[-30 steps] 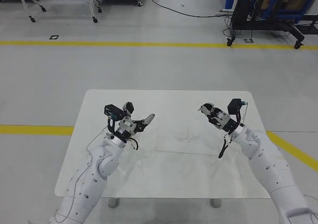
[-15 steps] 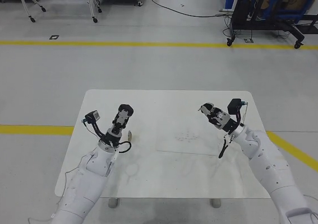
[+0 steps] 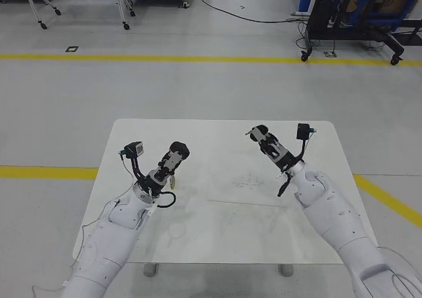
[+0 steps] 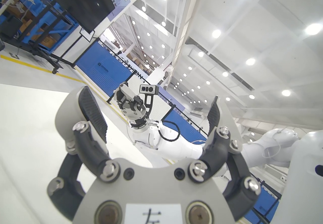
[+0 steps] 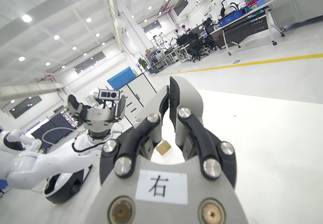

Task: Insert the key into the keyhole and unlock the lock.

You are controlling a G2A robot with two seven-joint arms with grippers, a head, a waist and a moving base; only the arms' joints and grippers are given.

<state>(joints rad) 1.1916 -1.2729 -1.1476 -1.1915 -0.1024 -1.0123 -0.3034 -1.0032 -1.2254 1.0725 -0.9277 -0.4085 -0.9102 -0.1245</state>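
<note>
Top view: both arms are raised over the white table point(image 3: 218, 246), the left gripper point(image 3: 175, 152) and the right gripper point(image 3: 257, 135) well apart and tilted up, neither one at the work. The lock point(image 3: 172, 179), as I take the small pale thing to be, lies flat on the table just beside the left arm. Lying loose like that, it would probably slide under a pushing key, so I judge one gripper must steady it first.

Left wrist view: the left gripper point(image 4: 149, 96) has its jaws spread wide with nothing between the ribbed pads point(image 4: 90, 109). It points up and across toward the other arm, so it looks ready to take hold of something, most likely a key from the right gripper.

Right wrist view: the right gripper point(image 5: 169, 88) has its jaws pressed together. A thin key could sit between the pads, but I cannot make one out, and no key lies on the table that I can see. Below the closed fingers, the brass lock point(image 5: 163, 147) rests on the table point(image 5: 252, 134), apart from both grippers. Farther off, the left gripper point(image 5: 97, 104) stands open. The task seems barely begun: the lock is not held and nothing is in its keyhole
</note>
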